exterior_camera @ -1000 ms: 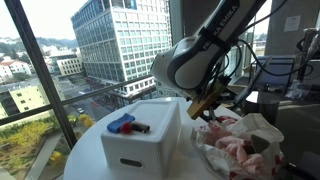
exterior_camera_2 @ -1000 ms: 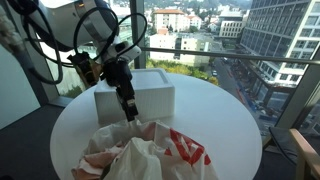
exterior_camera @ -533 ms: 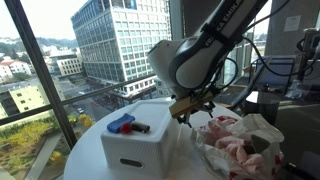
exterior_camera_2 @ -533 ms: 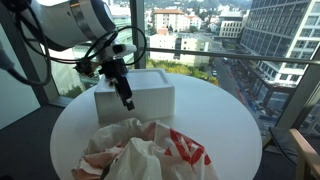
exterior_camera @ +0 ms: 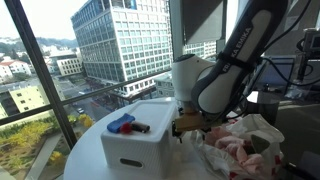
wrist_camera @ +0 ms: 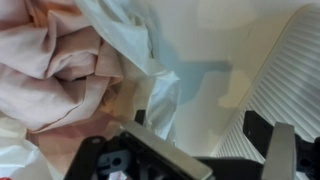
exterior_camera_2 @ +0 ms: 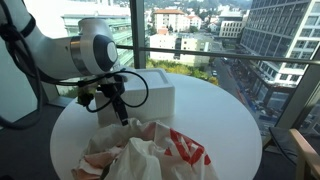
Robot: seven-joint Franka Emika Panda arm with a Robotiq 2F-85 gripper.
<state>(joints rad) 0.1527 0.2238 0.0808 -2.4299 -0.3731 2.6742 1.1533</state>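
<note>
The heap of cloth (exterior_camera_2: 140,158) lies at the near side of the round table (exterior_camera_2: 225,110), just in front of the white box (exterior_camera_2: 152,95). It looks soft, light and limp, with a thin crinkly plastic bag around it, so it will likely drape and slip. A raised fold at its far edge seems the best bite. The pincer (exterior_camera_2: 123,118) hangs between heap and box, jaws spread wide, holding nothing; whether it touches the cloth I cannot tell
</note>
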